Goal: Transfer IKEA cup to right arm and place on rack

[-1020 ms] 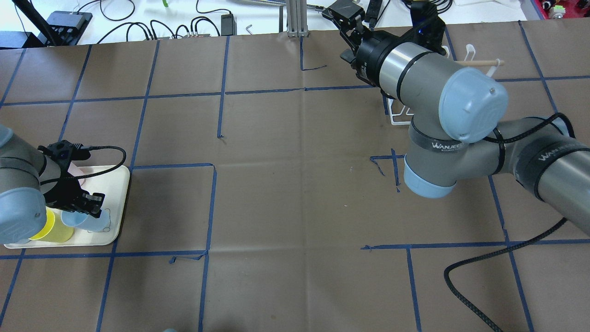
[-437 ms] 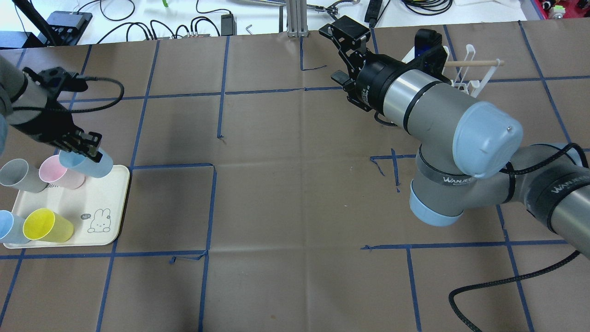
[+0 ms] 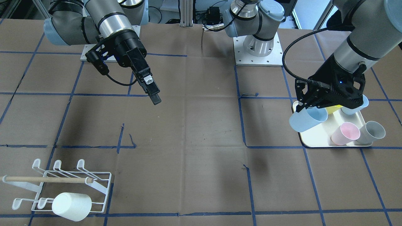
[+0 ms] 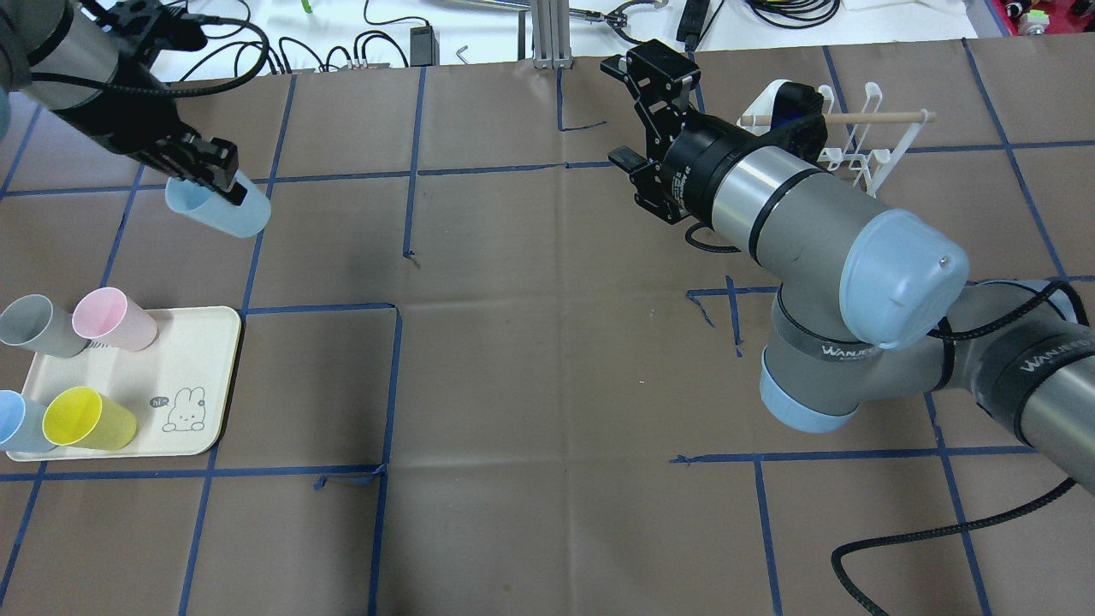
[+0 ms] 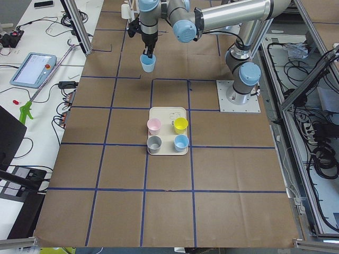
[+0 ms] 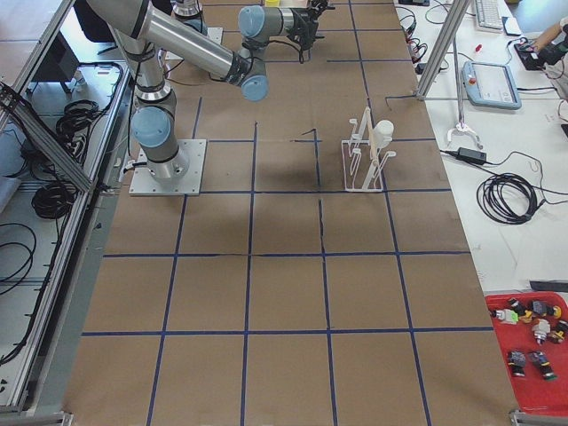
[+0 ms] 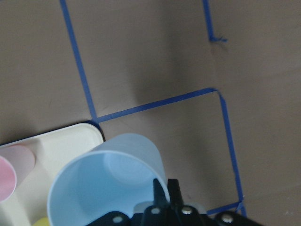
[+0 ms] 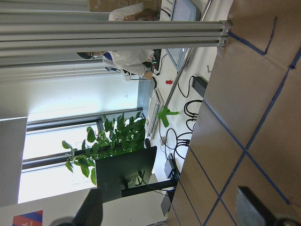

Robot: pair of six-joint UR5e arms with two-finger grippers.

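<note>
Two grippers matter here, and only one is loaded. The left gripper is clamped on the rim of the pale blue IKEA cup: the left wrist view shows one finger inside the mouth and the other outside the wall. The cup hangs in the air, lifted clear of the cream tray and off the tray's corner that lies toward the table's middle and away from the robot. A grey cup, a pink cup, a yellow cup and a second blue cup stand on that tray. The held cup is barely tilted. Its long axis runs nearly upright, with the mouth up and the closed base down toward the table. The right gripper is well apart from the tray, across the middle of the table, with its jaws spread wide and nothing between them. It hangs close to the white rack, which already carries a white cup. I judge that the handover turns on that free base end. The left fingers take up the rim, so the right jaws would need to close across the body, and both arms have open table to cross before they meet.
</note>
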